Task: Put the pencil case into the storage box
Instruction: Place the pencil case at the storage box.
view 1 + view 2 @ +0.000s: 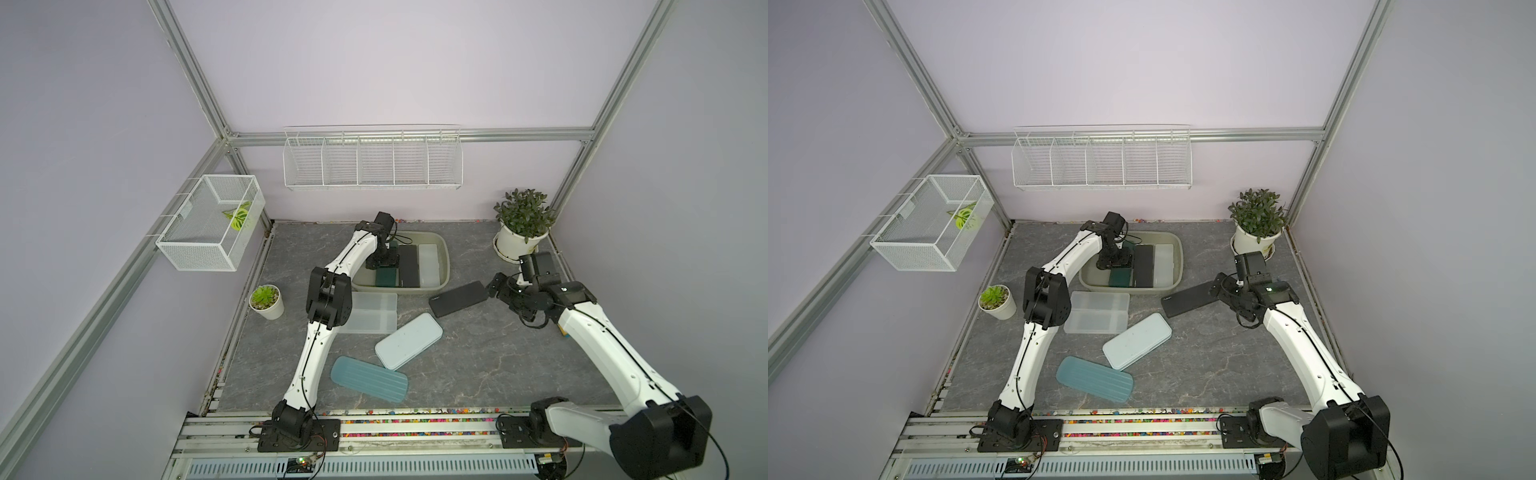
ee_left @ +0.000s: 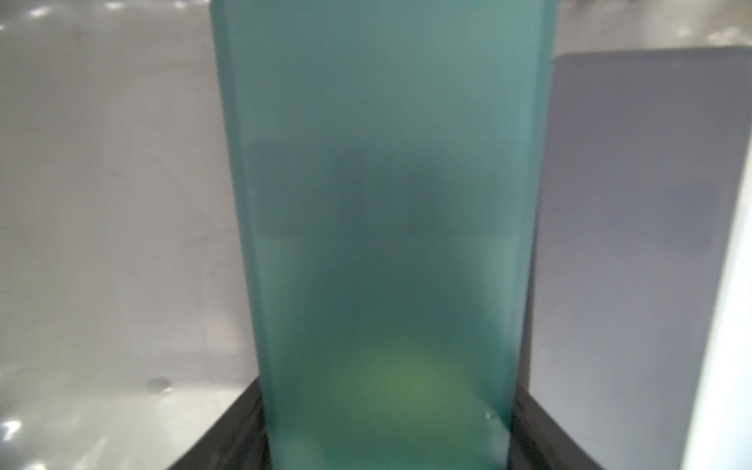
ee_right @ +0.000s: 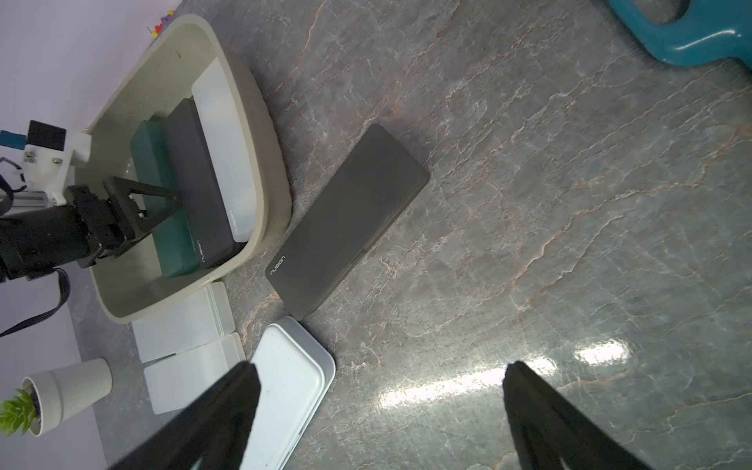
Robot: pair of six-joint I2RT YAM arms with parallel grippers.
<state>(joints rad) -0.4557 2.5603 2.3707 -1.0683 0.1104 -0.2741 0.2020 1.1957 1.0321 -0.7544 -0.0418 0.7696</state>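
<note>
Inside shallow olive-grey plastic storage box [image 1: 415, 291], left gripper [image 1: 383, 261] fingers [image 2: 228, 439] clamp dark green rectangular plastic pencil case [image 1: 386, 277] across its width. Its long axis runs front-to-back, parallel w/ dark grey case [image 1: 409, 266] beside it. Further right, right gripper [image 3: 378, 370] fingers spread, empty, nr flat black case [image 1: 457, 298] on worktop [image 1: 498, 365].

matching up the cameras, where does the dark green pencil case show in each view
Top views: in both, the dark green pencil case lies in the storage box, left of a black case.
Left wrist: it fills the picture's middle, between the fingers.
Right wrist: inside the box, beside the black case.
Shared landmark: the storage box, visible in every view.
</note>
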